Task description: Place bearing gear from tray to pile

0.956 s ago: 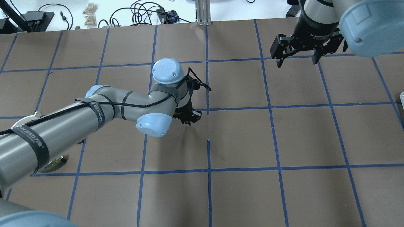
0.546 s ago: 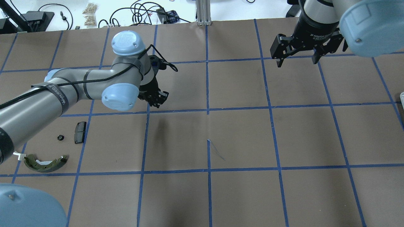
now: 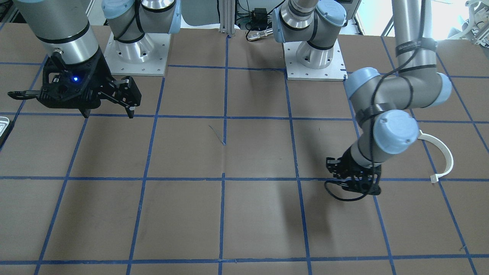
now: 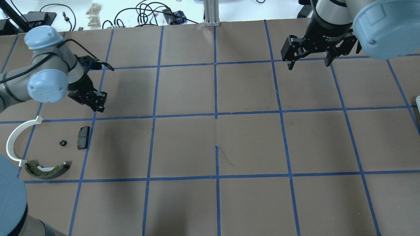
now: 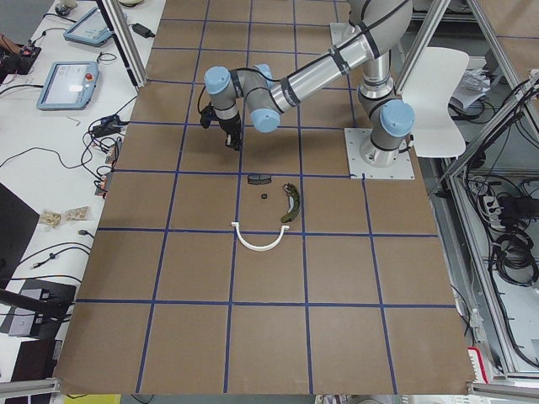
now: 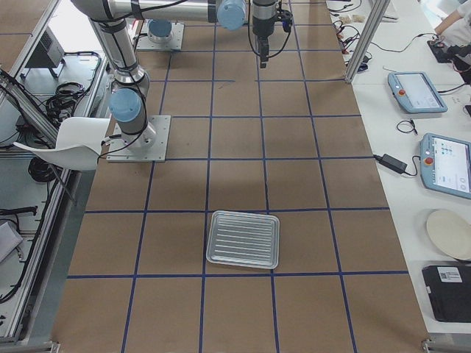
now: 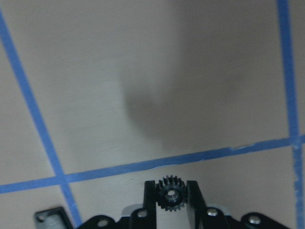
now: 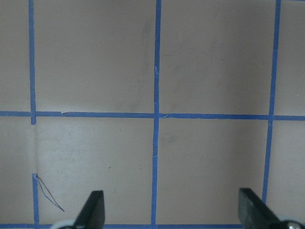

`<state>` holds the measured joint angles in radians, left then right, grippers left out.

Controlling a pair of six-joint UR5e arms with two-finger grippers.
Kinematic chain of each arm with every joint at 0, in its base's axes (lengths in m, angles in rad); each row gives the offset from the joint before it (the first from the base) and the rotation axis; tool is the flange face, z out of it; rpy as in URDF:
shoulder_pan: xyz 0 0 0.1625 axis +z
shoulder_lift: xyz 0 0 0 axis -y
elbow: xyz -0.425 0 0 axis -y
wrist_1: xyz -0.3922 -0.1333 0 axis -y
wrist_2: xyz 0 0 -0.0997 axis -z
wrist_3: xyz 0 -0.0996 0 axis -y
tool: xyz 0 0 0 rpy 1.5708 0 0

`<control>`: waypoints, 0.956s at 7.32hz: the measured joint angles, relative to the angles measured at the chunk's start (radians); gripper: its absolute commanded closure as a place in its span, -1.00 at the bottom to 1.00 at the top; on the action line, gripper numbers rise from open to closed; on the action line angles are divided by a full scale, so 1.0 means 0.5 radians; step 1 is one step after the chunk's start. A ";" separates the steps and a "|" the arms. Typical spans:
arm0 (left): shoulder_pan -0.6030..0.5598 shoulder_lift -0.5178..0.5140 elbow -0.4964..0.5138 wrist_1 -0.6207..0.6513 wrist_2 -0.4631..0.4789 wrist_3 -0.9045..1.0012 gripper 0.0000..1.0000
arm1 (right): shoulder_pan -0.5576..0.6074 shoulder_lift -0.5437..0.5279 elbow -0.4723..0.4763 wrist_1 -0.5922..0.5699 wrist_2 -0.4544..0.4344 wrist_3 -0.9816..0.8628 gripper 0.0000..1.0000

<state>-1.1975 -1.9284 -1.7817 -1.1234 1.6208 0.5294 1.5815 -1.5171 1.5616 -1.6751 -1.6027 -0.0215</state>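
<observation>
Bearing gear: small, black, toothed, with a centre bore. It sits clamped between the left gripper fingers above the surface, near the pile. Only the left wrist view shows it; the overhead view hides it. Right gripper: jaws apart. The exterior right view alone shows the whole tray.

My overhead camera looks forward and down across the bench; the front one faces back, steeply. Both end cameras sit high and far, looking along it. Wrist cameras hang close, behind left tool and right tool. Overhead and left-end share the white arc.
</observation>
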 measured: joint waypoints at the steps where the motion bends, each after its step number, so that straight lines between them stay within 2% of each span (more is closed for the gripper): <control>1: 0.165 0.002 -0.004 -0.007 0.011 0.173 1.00 | 0.000 0.000 0.000 0.000 0.001 0.000 -1.00; 4: 0.511 -0.019 -0.073 -0.001 0.026 0.500 1.00 | 0.000 0.002 0.001 0.002 0.003 0.000 -1.00; 7: 0.602 -0.044 -0.155 0.012 0.022 0.572 1.00 | 0.000 0.003 0.005 0.012 0.004 0.000 -1.00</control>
<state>-0.8966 -1.9503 -1.8593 -1.1175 1.6319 0.8155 1.5815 -1.5156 1.5643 -1.6692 -1.6010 -0.0215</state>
